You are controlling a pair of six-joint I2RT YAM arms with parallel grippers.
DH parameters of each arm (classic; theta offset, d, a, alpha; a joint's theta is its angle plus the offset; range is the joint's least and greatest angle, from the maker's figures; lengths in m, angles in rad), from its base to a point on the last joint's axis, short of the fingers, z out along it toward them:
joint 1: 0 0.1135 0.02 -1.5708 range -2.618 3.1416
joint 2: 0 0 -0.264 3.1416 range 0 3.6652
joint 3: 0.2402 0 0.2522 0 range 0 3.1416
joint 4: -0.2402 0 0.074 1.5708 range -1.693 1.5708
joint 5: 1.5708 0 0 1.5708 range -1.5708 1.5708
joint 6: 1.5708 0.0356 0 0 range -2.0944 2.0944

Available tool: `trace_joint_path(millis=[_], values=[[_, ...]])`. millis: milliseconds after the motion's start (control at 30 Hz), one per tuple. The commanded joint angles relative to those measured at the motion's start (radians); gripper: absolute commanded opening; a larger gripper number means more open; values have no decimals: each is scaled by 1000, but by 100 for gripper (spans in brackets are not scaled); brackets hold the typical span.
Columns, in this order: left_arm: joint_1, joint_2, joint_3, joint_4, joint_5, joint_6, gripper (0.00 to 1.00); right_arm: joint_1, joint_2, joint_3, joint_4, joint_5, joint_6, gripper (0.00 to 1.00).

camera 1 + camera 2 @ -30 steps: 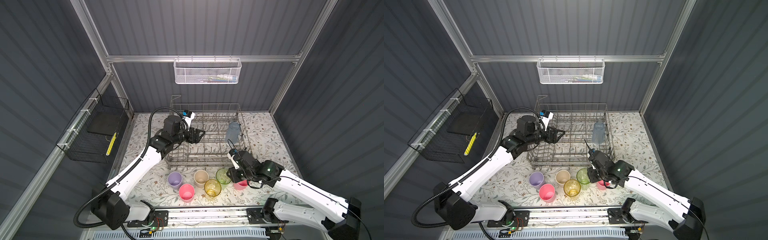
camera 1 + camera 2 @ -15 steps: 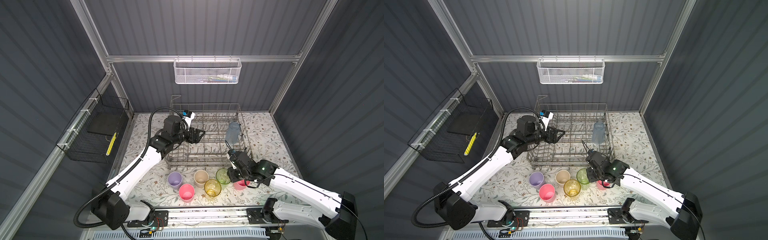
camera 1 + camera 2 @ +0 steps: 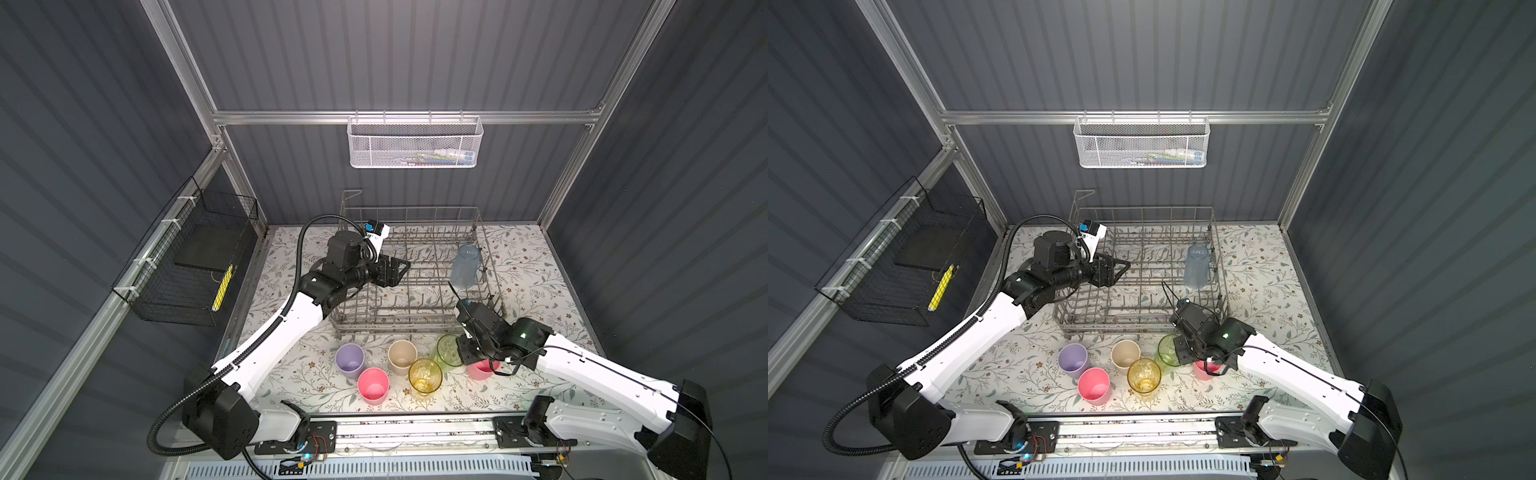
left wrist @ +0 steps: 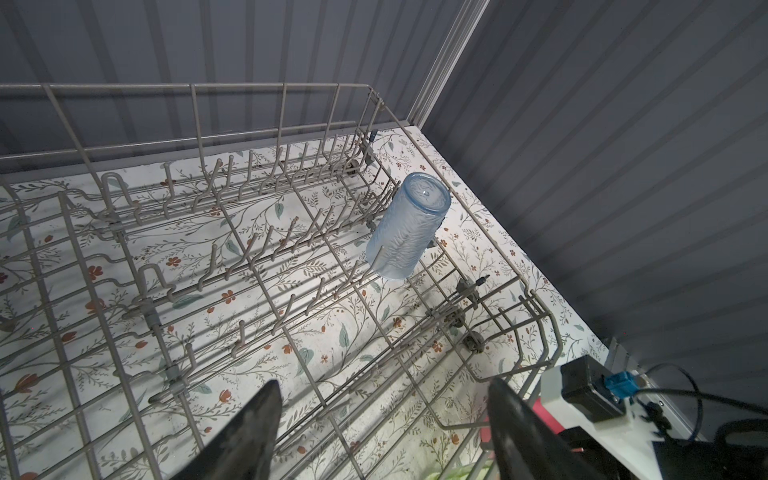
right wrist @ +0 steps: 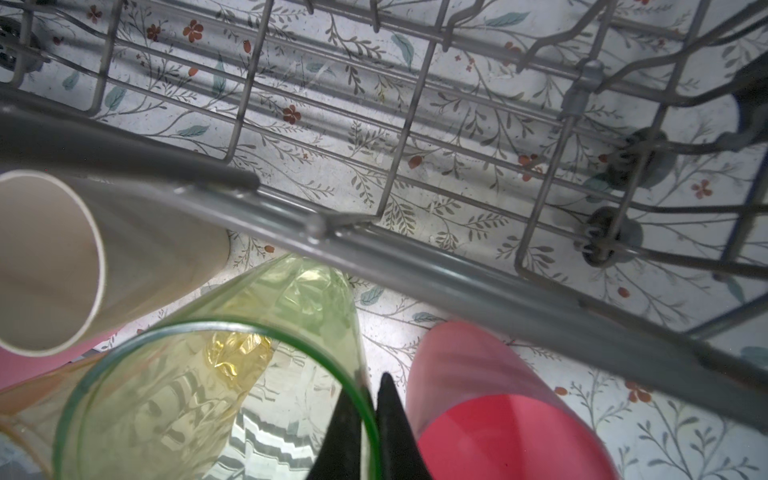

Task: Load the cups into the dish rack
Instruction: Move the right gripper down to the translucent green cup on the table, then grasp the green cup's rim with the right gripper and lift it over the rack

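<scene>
My right gripper [image 5: 370, 395] is shut on the see-through green cup [image 5: 208, 395], one finger inside its rim and one outside. In both top views this cup [image 3: 445, 351] stands in front of the dish rack [image 3: 399, 328], beside an amber cup [image 3: 424, 374], a beige one [image 3: 402, 355], a lilac one [image 3: 350, 359] and a pink one [image 3: 373, 384]. A second pink cup [image 5: 478, 395] lies partly under my right wrist. A grey-blue cup [image 4: 409, 232] sits upside down in the rack's right side. My left gripper [image 4: 384, 384] hangs open above the rack's left part.
A white mesh basket [image 3: 415, 143] hangs on the back wall. A black wire basket [image 3: 195, 266] is fixed to the left wall. The rack's front rail [image 5: 457, 274] runs close above the cups beside my right gripper. Grey walls enclose the floral mat.
My right gripper has slid a little to the left and shut on the green cup's rim. The left arm has stayed where it was, still open.
</scene>
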Motion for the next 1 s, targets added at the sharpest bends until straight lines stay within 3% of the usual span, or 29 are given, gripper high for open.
trace_joint_path(millis=[0, 533, 833, 967], values=[[6, -10, -1, 19, 7, -2, 78, 4, -31, 62, -71, 39, -9, 3], [5, -4, 6, 32, 21, -8, 78, 3, -239, 406, -366, 91, -97, 0], [5, -10, 25, 71, 71, -21, 79, -21, -303, 496, -119, 1, -185, 0], [8, -17, 15, 133, 133, -51, 80, -122, -280, 472, 22, -154, -205, 0]])
